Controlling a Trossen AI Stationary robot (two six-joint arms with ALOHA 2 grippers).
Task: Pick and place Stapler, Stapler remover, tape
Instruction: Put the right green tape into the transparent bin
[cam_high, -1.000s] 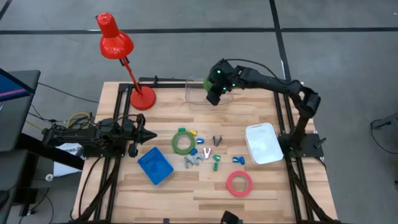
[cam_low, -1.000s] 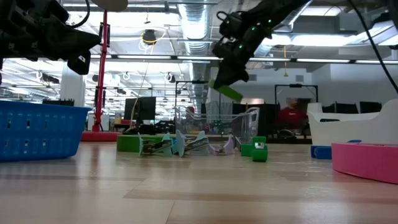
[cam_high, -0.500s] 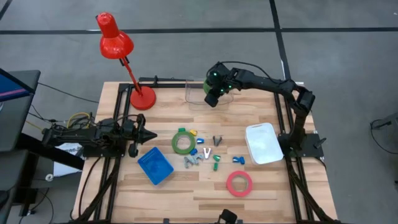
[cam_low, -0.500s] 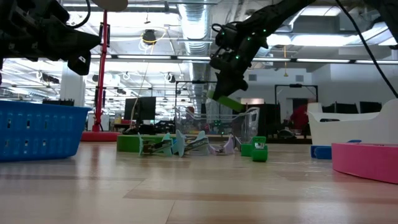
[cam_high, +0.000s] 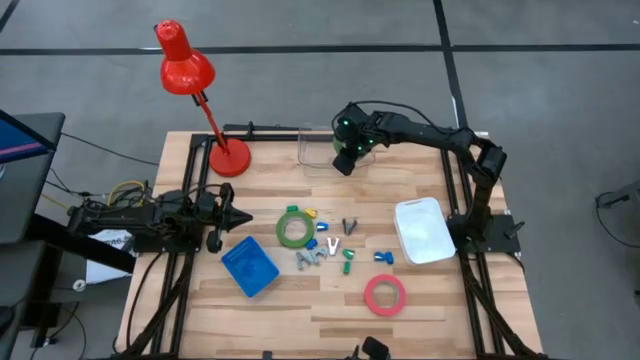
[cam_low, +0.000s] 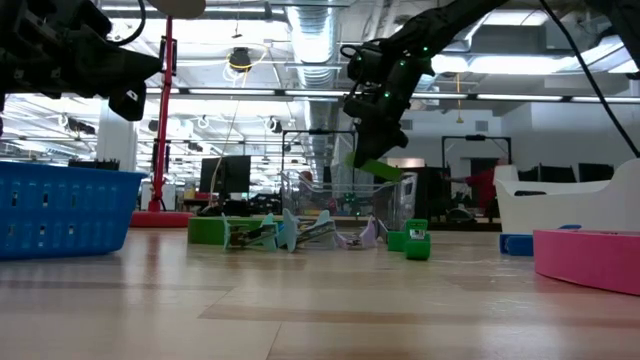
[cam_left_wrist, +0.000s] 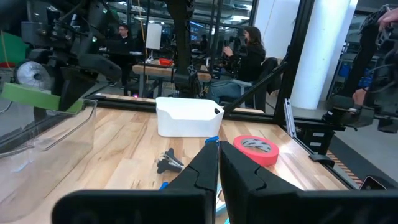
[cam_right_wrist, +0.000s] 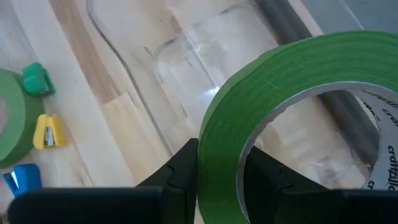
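My right gripper (cam_high: 345, 157) is shut on a green tape ring (cam_right_wrist: 280, 106) above the clear bin (cam_high: 318, 148) at the table's far edge; in the low view the ring (cam_low: 378, 168) hangs tilted just over the bin (cam_low: 345, 200). A second green tape ring (cam_high: 293, 228) and a pink-red one (cam_high: 385, 295) lie flat on the table. Small green, blue, yellow and grey pieces (cam_high: 325, 250) lie between them; I cannot tell stapler from stapler remover among them. My left gripper (cam_high: 225, 215) waits shut at the table's left edge. My right gripper pinches the ring's wall (cam_right_wrist: 214, 134) between its two fingers, one finger (cam_right_wrist: 264, 171) inside the open centre and one (cam_right_wrist: 180, 168) outside. The fingers slant steeply down from the table's right side. The ring is lifted clear and tilted, over the clear bin.
A white bin (cam_high: 421, 230) stands at the right, a blue basket (cam_high: 249, 266) at the near left, and a red desk lamp (cam_high: 228, 157) at the far left. People show in the room beyond the table.
My right gripper has sunk toward the clear bin and tipped more steeply down, taking the green tape ring lower; the ring stays held and tilted.
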